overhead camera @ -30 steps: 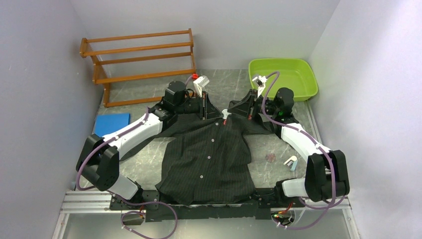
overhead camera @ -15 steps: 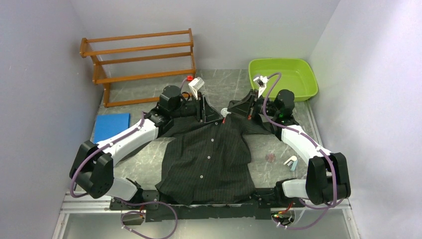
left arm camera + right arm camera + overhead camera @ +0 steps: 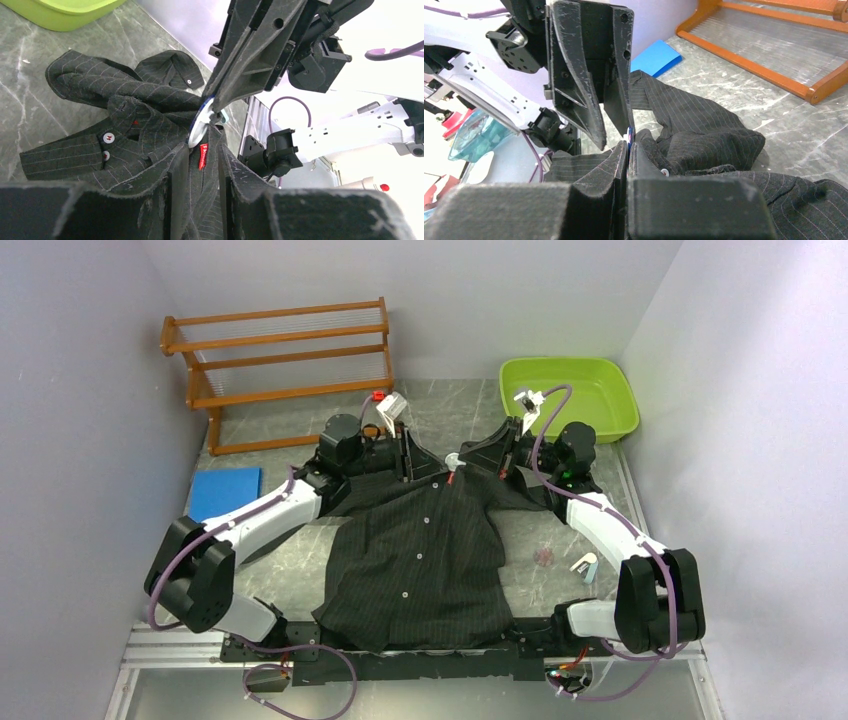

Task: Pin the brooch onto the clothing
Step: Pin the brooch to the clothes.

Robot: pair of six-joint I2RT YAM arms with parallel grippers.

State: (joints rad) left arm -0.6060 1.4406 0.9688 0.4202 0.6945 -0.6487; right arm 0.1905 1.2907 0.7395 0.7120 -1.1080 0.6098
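The clothing, a black pinstriped shirt, lies spread out front-up on the table between the arms. Both grippers meet at its collar. My right gripper is shut on the brooch, a small round white disc with a blue edge, right above the collar opening. In the right wrist view only a thin blue sliver of the brooch shows at the right gripper. My left gripper stands open with a fold of shirt and a red tag between its fingers, just below the brooch.
A wooden rack stands at the back left and a green basin at the back right. A blue pad lies left of the shirt. A small pinkish piece and a white-and-blue item lie on the right.
My left gripper, shut a second ago, now has its jaws apart at the collar, and its arm has shifted a little. The right gripper keeps hold of the brooch, almost unmoved.
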